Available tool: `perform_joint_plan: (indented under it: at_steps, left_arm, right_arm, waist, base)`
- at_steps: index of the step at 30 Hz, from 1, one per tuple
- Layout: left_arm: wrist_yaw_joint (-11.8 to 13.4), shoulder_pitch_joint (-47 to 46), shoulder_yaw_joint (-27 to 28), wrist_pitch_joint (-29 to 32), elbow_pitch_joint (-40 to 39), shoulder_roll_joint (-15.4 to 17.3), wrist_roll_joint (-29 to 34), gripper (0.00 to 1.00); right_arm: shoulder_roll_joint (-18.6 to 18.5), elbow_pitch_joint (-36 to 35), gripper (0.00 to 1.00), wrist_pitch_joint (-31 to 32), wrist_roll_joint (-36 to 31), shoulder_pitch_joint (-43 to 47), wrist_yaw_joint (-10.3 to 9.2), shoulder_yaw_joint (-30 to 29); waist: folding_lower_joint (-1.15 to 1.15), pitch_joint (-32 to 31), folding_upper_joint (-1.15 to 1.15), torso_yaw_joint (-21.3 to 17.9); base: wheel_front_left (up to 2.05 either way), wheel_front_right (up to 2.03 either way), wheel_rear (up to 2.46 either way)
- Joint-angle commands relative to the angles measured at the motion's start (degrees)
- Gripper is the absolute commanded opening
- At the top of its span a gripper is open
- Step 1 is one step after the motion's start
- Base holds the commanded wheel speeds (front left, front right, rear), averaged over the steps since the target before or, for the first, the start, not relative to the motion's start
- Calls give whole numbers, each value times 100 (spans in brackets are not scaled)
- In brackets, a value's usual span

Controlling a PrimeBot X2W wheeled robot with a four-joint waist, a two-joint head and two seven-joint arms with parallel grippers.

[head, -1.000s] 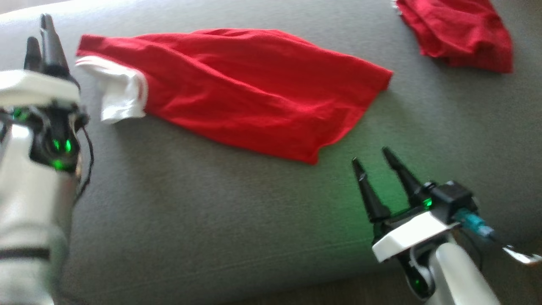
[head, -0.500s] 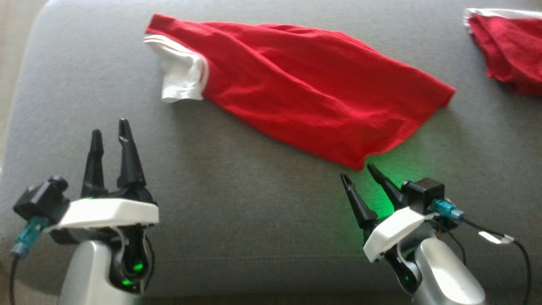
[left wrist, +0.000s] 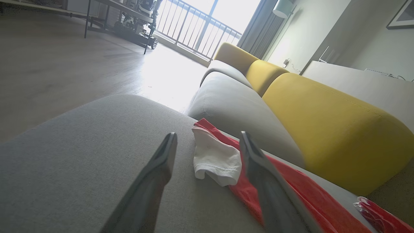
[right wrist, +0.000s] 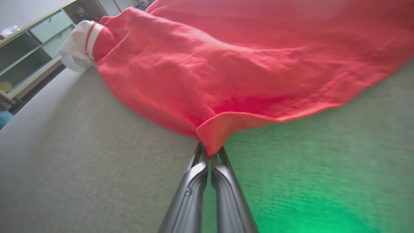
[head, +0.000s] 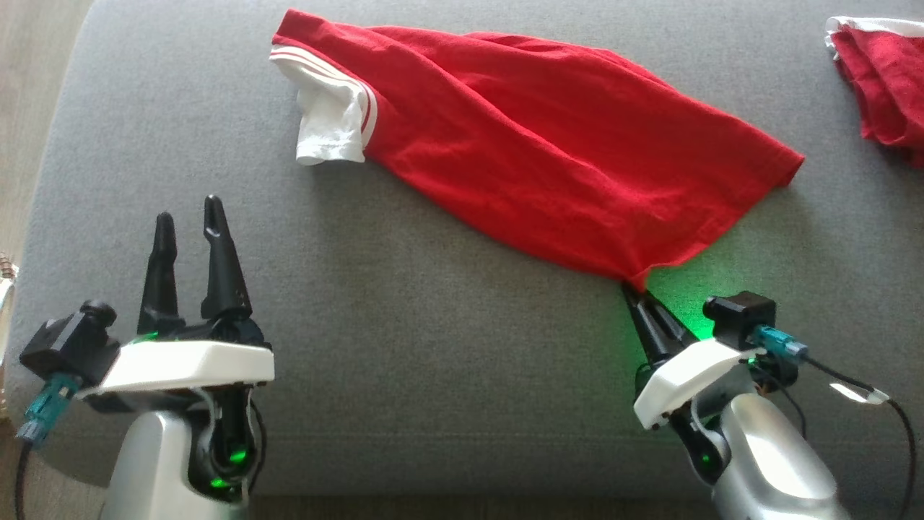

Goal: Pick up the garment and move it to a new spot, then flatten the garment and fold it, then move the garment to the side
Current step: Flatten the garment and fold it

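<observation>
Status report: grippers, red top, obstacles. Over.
Right gripper shut on near corner of bright red jersey top. Left gripper open, off it. Second red cloth far right, apart.

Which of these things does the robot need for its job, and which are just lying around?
For the job:
red garment
right gripper, pinching its corner
left gripper, open

Just lying about:
other red cloth
yellow cushions
shelves

near cushion (head: pixel 433 347) bare, garment (head: pixel 548 152) beyond — spread wide
</observation>
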Motion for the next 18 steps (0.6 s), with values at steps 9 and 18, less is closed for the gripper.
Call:
perform_joint_plan:
  at_steps: [9, 18]
  left_arm:
    - [43, -22, 223, -29, -233, 24, -75, 100]
    - [-185, -152, -318, -25, 772, 93, 497, 100]
  right_arm:
    - [16, -564, 0, -39, -381, 66, -2, -715]
    - [16, -980, 0, -39, -762, 217, -2, -1335]
  waist:
    - [0, -6, 0, -230]
    - [0, 171, 0, -539]
  base:
    - [0, 0, 0]
    - [0, 0, 0]
